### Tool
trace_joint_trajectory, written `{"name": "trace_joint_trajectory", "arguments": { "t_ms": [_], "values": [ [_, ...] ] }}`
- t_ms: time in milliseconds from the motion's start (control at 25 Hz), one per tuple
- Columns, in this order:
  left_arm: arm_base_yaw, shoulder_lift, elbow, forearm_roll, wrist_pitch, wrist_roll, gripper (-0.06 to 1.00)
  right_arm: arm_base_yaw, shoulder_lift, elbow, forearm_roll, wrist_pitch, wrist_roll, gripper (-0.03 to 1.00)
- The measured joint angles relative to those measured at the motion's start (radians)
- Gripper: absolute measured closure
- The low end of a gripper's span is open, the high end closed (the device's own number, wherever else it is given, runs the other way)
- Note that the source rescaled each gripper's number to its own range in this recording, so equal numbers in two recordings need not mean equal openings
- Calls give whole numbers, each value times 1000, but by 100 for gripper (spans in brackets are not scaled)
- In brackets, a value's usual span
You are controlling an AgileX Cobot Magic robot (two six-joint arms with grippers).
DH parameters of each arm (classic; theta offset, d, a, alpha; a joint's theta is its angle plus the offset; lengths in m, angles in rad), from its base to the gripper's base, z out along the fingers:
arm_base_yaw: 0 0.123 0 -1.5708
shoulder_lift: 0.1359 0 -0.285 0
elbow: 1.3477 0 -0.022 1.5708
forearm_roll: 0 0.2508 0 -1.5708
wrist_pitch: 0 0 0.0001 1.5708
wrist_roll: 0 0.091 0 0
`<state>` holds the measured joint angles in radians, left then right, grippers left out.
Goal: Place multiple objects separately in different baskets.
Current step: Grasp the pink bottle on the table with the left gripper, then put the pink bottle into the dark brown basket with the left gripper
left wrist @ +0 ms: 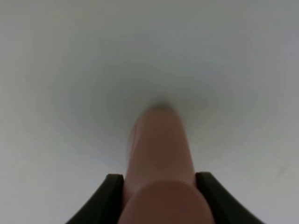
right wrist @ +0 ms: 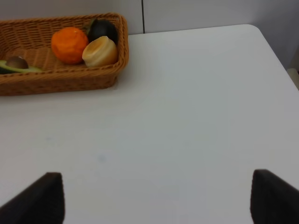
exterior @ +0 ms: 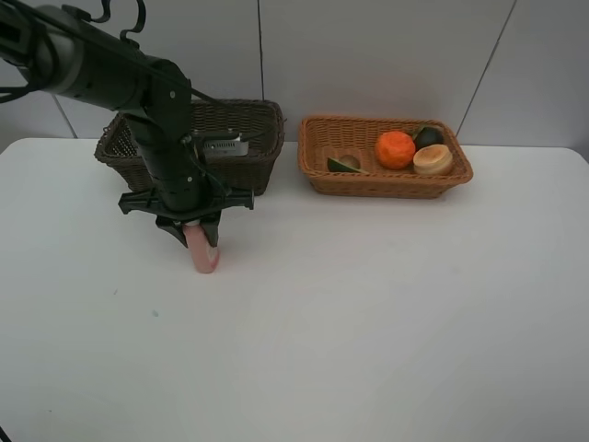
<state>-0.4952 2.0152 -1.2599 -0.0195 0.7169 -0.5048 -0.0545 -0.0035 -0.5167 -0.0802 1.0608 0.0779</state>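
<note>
My left gripper [exterior: 195,230] is shut on the pink bottle [exterior: 203,253], whose lower end touches the white table just in front of the dark brown basket [exterior: 262,166]. In the left wrist view the bottle [left wrist: 159,149] fills the space between the two black fingers [left wrist: 111,196]. The light tan basket [exterior: 386,189] holds an orange [exterior: 396,149], a dark mangosteen [exterior: 428,136], a peach [exterior: 433,159] and an avocado half [exterior: 344,164]. My right gripper [right wrist: 156,196] stands open over bare table, well in front of that basket [right wrist: 70,79]. The left arm hides much of the dark basket's inside.
The white table [exterior: 368,322] stretches wide in front of both baskets. Its right-hand corner [right wrist: 254,28] shows in the right wrist view. A grey wall stands close behind the baskets.
</note>
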Motion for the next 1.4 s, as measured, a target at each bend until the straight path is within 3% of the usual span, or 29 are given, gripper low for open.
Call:
{"name": "trace_joint_trajectory", "arguments": {
  "t_ms": [240,560,840,1120,1400],
  "values": [
    [0,-2,-21,1,42,0,92,0,0,0,0,0,0,-3],
    [0,-142,-186,20,218,1,92,0,0,0,0,0,0,-3],
    [0,-187,-450,146,368,1,92,0,0,0,0,0,0,-3],
    [61,-61,-626,188,348,42,92,0,0,0,0,0,0,-3],
    [110,124,-662,167,228,80,92,0,0,0,0,0,0,-3]
  ]
}}
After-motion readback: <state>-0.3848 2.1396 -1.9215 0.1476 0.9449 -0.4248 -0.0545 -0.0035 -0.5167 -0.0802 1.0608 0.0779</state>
